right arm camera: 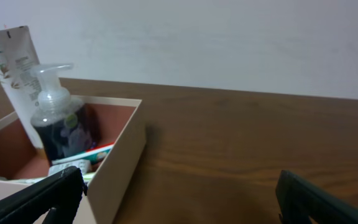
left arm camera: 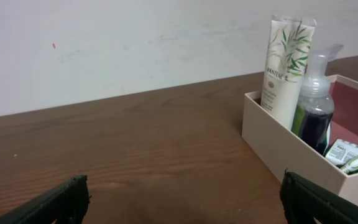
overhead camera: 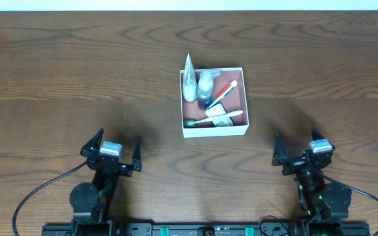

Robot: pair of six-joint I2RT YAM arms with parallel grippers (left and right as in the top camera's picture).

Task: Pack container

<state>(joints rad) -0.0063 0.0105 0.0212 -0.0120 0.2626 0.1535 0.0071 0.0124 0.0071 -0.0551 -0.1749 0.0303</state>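
Overhead, the container [overhead camera: 215,130] sits on the wooden table [overhead camera: 71,65], a little right of centre and on the far side of both arms. In its far left corner stands a white Pantene tube [overhead camera: 189,82], leaning on the left wall. A clear pump bottle [overhead camera: 206,83] of dark liquid stands just right of it. A small red and white tube [overhead camera: 226,90] lies slanted on the reddish-brown floor. A green-headed toothbrush [overhead camera: 216,118] lies along the near wall, with a small printed packet [overhead camera: 219,112] beside it. The left end effector [overhead camera: 119,136] is at the near left, well apart from the container, with its fingers spread wide and nothing between them. The right end effector [overhead camera: 294,134] is at the near right of the container, also wide apart and holding nothing.
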